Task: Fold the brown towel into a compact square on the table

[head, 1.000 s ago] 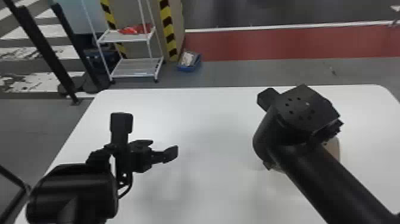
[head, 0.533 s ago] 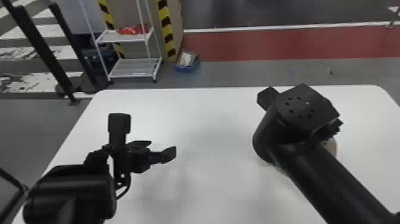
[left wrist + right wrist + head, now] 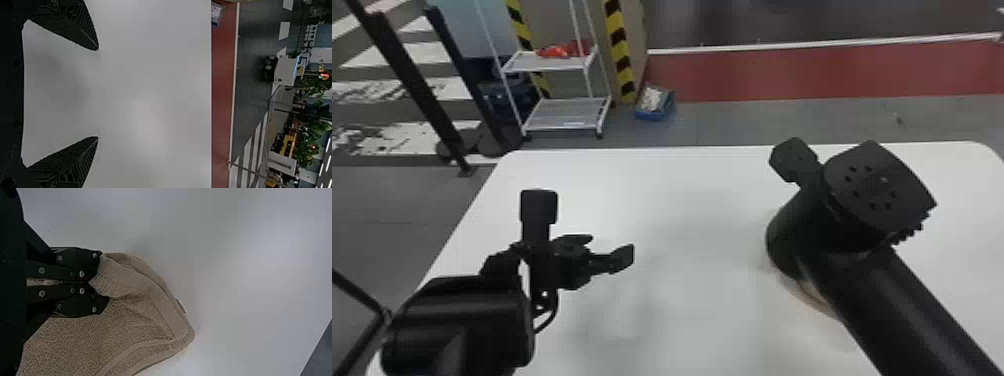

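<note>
In the head view, the left gripper (image 3: 606, 249) is above the left part of the white table (image 3: 682, 200), its two fingers spread apart. The right arm (image 3: 867, 280) reaches over the right part of the table, and a sliver of the brown towel (image 3: 814, 296) peeks out beside it, over that same right part. Beyond the table's far edge stand a white shelf cart (image 3: 564, 112) and a blue bin (image 3: 657, 107), with a red floor strip (image 3: 812, 72) running past it.

In the left wrist view, the left gripper's fingers are wide apart, nothing between them but bare tabletop behind.

In the right wrist view, the right gripper (image 3: 98, 282) is closed together over the table, clamped on a bunched bit of the towel. The rest of the cloth spreads below the fingers against the tabletop, with layered hems, a rounded corner and a small white tag (image 3: 181, 306) at its rim.
</note>
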You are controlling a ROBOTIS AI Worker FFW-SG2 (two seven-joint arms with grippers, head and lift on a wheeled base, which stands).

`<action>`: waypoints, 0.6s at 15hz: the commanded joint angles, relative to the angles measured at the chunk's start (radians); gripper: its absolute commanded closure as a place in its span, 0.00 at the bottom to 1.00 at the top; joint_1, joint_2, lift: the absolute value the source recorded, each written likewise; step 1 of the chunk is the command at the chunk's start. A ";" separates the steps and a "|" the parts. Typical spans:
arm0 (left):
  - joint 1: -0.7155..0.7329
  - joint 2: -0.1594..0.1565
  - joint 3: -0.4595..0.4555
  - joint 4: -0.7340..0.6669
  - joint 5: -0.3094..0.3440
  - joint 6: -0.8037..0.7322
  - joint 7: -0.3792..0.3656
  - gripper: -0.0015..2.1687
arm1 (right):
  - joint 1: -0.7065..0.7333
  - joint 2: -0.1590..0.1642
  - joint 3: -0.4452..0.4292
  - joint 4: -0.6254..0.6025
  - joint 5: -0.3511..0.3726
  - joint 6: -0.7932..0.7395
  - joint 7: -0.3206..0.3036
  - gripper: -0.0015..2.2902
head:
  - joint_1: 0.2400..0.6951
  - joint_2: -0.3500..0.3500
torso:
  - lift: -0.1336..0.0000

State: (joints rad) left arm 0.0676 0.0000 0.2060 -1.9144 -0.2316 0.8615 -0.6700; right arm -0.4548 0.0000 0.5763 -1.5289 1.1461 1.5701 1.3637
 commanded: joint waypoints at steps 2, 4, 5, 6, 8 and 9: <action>0.001 -0.003 0.001 -0.003 0.000 0.003 0.000 0.03 | 0.051 0.001 0.027 -0.065 0.027 -0.018 0.003 0.74 | 1.00 0.74 | 0.07; 0.000 -0.003 0.003 -0.001 0.000 0.003 0.001 0.03 | 0.128 0.001 0.022 -0.143 0.073 -0.252 0.003 0.74 | 1.00 0.76 | 0.07; -0.002 -0.003 0.003 -0.001 0.000 0.003 0.001 0.03 | 0.145 0.001 0.031 -0.182 0.075 -0.325 0.003 0.74 | 1.00 0.77 | 0.07; -0.003 -0.003 0.003 -0.001 0.000 0.003 0.001 0.03 | 0.165 -0.006 0.031 -0.223 0.063 -0.454 0.003 0.74 | 1.00 0.78 | 0.07; -0.006 -0.003 0.000 0.000 0.000 0.003 0.003 0.03 | 0.180 -0.020 0.036 -0.244 0.057 -0.518 0.003 0.74 | 1.00 0.82 | 0.07; -0.008 -0.003 0.000 0.002 0.000 0.003 0.003 0.03 | 0.189 -0.023 0.039 -0.247 0.055 -0.558 0.003 0.74 | 1.00 0.83 | 0.07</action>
State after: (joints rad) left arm 0.0623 0.0000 0.2067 -1.9151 -0.2316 0.8646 -0.6676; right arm -0.2775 -0.0178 0.6106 -1.7672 1.2035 1.0627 1.3637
